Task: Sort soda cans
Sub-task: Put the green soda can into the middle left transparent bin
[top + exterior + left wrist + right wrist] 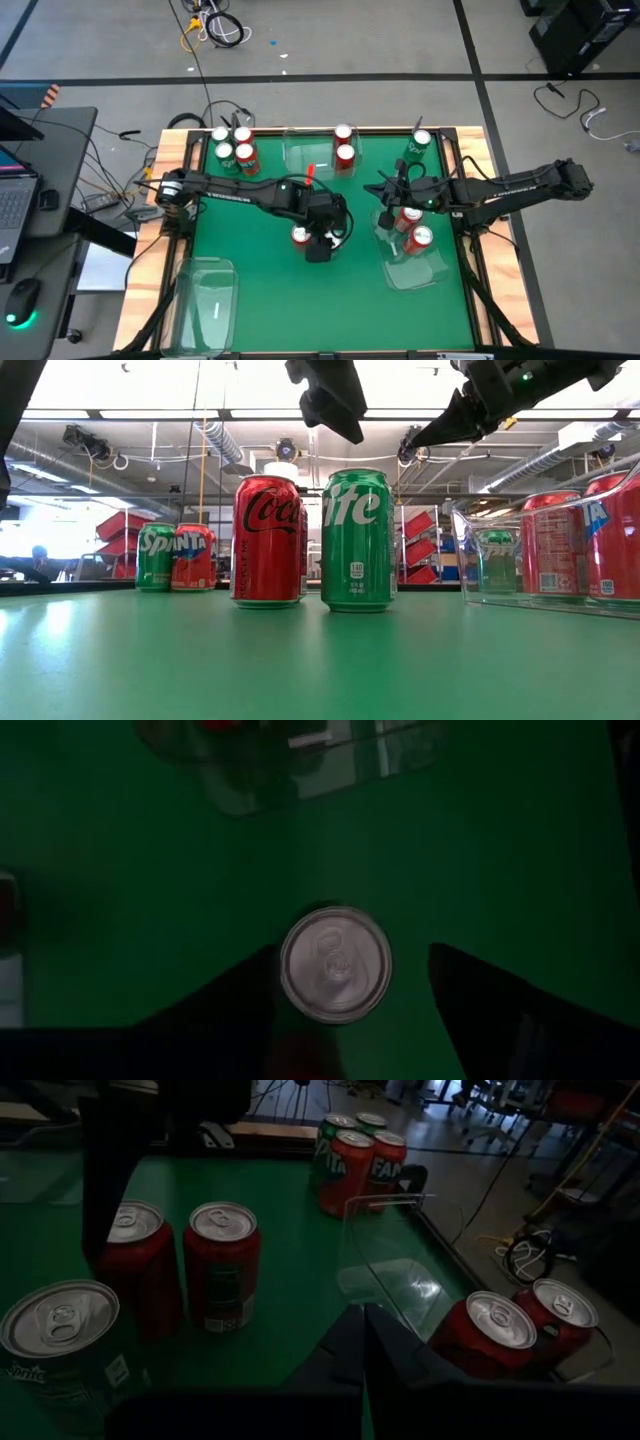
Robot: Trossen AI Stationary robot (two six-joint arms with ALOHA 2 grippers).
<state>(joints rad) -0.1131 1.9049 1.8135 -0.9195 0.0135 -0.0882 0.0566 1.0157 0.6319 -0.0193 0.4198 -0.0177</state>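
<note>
Green table (260, 290), can (335, 963) beneath left gripper (350, 995).

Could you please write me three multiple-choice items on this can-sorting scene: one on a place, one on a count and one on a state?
1. Where is the left tool?
A. over the near-left tray
B. over a green can at mid-table
C. at the far-left cluster of cans

2. How many cans stand in the right-hand clear tray?
A. none
B. four
C. two

3. How are the right tool's fingers?
A. shut, holding nothing
B. shut on a green can
C. wide open

Answers:
1 B: the left tool is over the green can, fingers open.
2 C: two red cans stand in the clear tray.
3 A: the right tool shows its fingers together, empty.
</note>
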